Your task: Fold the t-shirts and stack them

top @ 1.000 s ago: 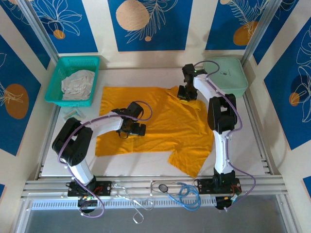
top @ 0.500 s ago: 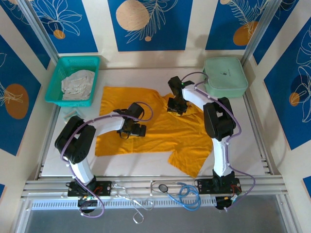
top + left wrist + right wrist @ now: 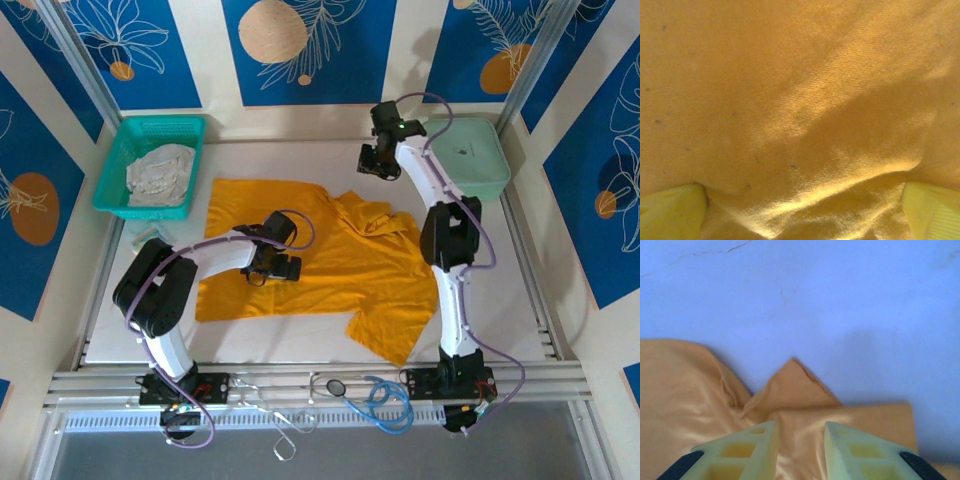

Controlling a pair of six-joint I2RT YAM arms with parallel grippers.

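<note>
While t-shirt (image 3: pixel 340 262) sprawls on white table (image 3: pixel 290 165) between blue walls (image 3: pixel 345 80), left jaws wide, right jaws ajar, empty.

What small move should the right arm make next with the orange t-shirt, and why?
Probably move the right gripper to the far sleeve and take its edge. The gripper hangs empty, jaws slightly apart, above the table beyond the orange t-shirt. The far sleeve lies folded in, the near one lies spread out, and the open left gripper rests on the body.
</note>
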